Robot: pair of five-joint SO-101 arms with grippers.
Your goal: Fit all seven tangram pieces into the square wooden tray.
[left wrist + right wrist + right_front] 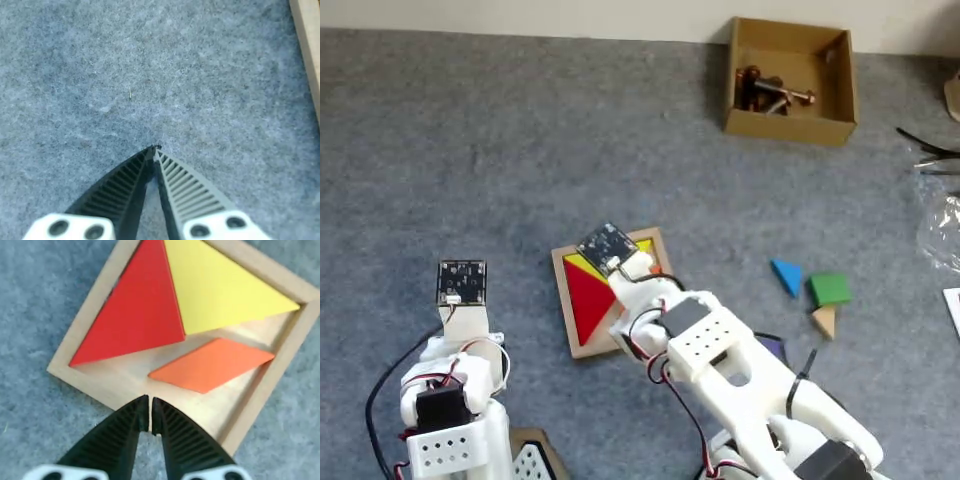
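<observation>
Right gripper [150, 414] is hovering over wooden tray [92, 305], claw pressed together, empty; left gripper [154, 151] is hanging above carpet [150, 75], likewise closed

The right arm [720, 350] covers one side of the wooden tray [563, 300] and most of a purple piece [773, 347]. The cardboard box [785, 128] contents are too small to identify.
</observation>
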